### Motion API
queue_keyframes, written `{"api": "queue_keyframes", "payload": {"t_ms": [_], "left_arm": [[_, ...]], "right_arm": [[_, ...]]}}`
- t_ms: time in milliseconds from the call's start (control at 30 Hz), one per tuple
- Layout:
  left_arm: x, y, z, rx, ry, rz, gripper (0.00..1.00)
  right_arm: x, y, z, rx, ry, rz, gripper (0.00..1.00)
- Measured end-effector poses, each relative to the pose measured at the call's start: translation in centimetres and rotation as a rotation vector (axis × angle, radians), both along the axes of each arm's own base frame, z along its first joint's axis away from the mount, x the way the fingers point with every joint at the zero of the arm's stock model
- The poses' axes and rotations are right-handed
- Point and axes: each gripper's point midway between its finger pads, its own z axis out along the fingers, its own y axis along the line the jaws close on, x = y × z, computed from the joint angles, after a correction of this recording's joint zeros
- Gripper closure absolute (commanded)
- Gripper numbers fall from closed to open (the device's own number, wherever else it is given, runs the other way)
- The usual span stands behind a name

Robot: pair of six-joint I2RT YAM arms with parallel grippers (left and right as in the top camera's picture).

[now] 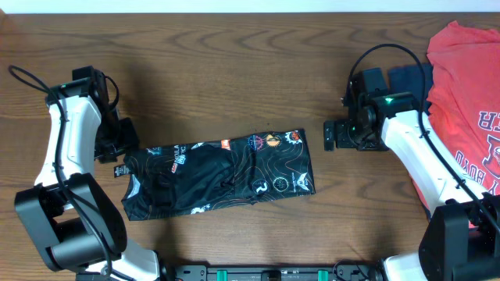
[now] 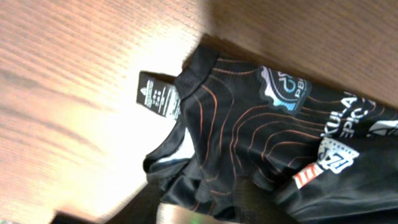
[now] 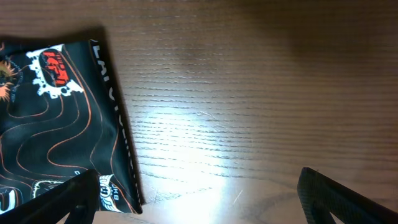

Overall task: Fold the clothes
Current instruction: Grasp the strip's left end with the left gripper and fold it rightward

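While the black sports shirt (image 1: 226, 172) lies folded into a long band near the front edge of the bench (image 1: 234, 62), slightly left of centre, both arms stand off its two short ends. The left gripper (image 1: 116, 154) sits at the band's left end, toward the left edge; its wrist camera shows the collar and a black care label (image 2: 158, 93) on bare wood. Its jaws are partly open; whether they are moving cannot be told. The right gripper (image 3: 199, 208) is just off the band's right end, jaws wide apart over bare wood, holding nothing. A red T-shirt (image 1: 469, 101) with white lettering lies at the right edge, with dark blue cloth (image 1: 406, 76) touching it.
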Motion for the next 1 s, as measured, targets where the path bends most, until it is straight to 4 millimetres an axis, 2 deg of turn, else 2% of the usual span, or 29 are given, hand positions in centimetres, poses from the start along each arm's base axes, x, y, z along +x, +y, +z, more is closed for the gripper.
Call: {"api": "queue_keyframes", "payload": {"t_ms": [133, 267, 400, 600, 633, 733, 833, 900, 1000], "left_arm": [[-0.8, -0.5, -0.1, -0.024, 0.033, 0.005, 0.28], [-1.5, -1.3, -0.6, -0.064, 0.053, 0.011, 0.26], [-2.9, -2.0, -2.6, -0.092, 0.089, 0.015, 0.25], [-4.8, -3.0, -6.7, -0.121, 0.095, 0.019, 0.25], [-5.1, -3.1, -7.5, -0.123, 0.094, 0.019, 0.27], [-5.5, -3.6, -9.0, -0.138, 0.077, 0.017, 0.48], [-5.3, -4.0, -9.1, -0.159, 0.044, 0.022, 0.86], [-5.0, -4.4, -9.1, -0.182, 0.026, 0.02, 0.94], [-4.9, -4.8, -9.0, -0.201, 0.018, 0.013, 0.94]], "right_arm": [[0.0, -0.1, 0.0, 0.0, 0.0, -0.003, 0.01], [0.0, -0.1, 0.0, 0.001, 0.0, -0.004, 0.01], [0.1, -0.1, 0.0, 0.001, -0.002, -0.004, 0.01], [0.1, -0.1, 0.0, 0.001, -0.002, -0.004, 0.01], [0.1, -0.1, 0.0, 0.001, -0.001, -0.004, 0.01], [0.1, -0.1, 0.0, 0.001, -0.002, -0.004, 0.01], [0.1, -0.2, -0.1, 0.001, -0.001, -0.006, 0.01], [0.0, -0.2, -0.1, 0.001, 0.0, -0.006, 0.01], [0.0, -0.2, -0.1, 0.0, 0.001, -0.006, 0.01]]}}
